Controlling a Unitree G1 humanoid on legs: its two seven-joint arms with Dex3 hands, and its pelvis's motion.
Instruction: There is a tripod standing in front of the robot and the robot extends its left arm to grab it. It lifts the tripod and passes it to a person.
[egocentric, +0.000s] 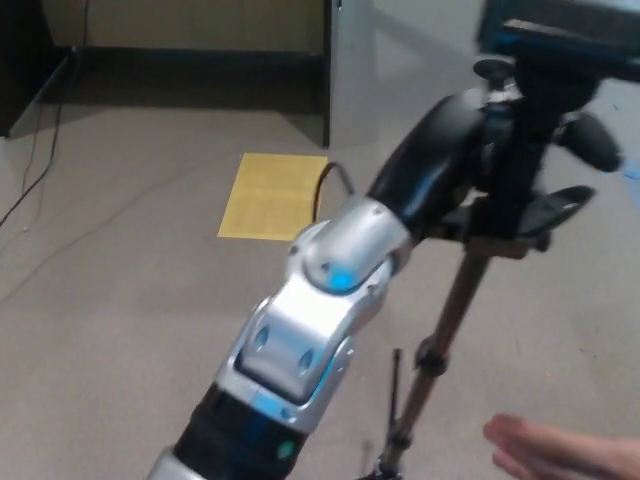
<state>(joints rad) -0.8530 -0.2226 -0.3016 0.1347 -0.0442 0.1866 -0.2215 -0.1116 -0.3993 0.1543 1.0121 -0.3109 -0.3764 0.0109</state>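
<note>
Tripod (520, 170) is seen in the head view raised off the floor (120, 300) and carried toward the upper right of the picture, its head blurred against the top edge. It is gripped just under that head by the left hand (445, 150), whose black fingers are wrapped tight around the upper column; the silver forearm (310, 330) runs up to it from the lower left. The long axis of the tripod is tilted, with the head up and to the right and the thin pole (440, 340) slanting down and to the left, so that the folded legs hang below and right of the forearm. A person's hand (560, 455) is held open at the lower right, just beside the lower pole but not touching it. The handover is judged to depend on that gap being closed. No right hand is visible. A yellow sheet (270, 195) lies on the floor beyond.
</note>
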